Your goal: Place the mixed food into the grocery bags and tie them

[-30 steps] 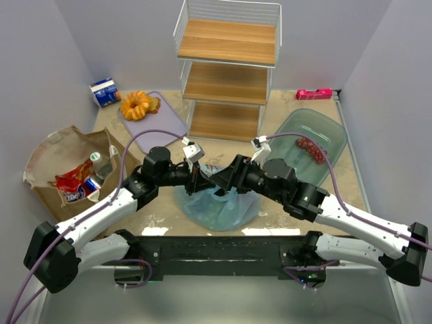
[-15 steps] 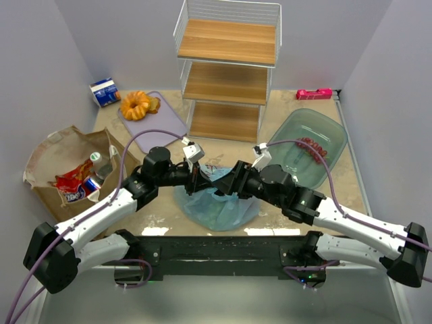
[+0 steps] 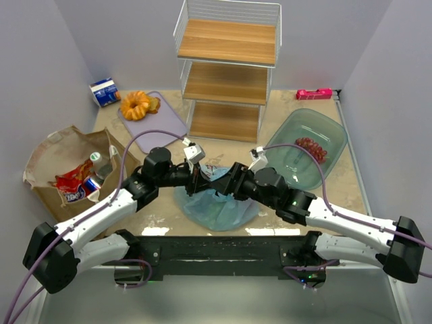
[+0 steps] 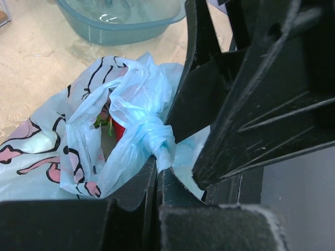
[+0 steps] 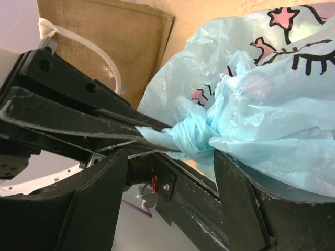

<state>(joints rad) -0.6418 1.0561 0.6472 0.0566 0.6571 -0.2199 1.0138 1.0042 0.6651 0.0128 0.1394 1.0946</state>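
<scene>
The light-blue plastic bag (image 3: 217, 202) lies at the table's centre with a knot (image 4: 157, 137) at its top. My left gripper (image 4: 157, 172) is shut on the twisted bag end below the knot. My right gripper (image 5: 170, 193) is open, its fingers (image 5: 99, 204) either side of the knot (image 5: 193, 133) and the left gripper's tips. Something red and green (image 4: 118, 128) shows inside the bag. The brown paper bag (image 3: 50, 152) at the left holds the red snack packet (image 3: 73, 181), the can (image 3: 79, 194) and the bottle (image 3: 98, 165). Red grapes (image 3: 312, 146) lie in the green bowl (image 3: 337, 131).
A wire shelf (image 3: 226, 67) stands at the back centre. The orange pastry (image 3: 136, 104) sits on a grey board (image 3: 162, 125), with the blue-white carton (image 3: 105, 92) at the back left. A pink object (image 3: 314, 94) lies at the back right.
My right arm has slid lower towards the bag's knot. The left gripper has held still on the bag end.
</scene>
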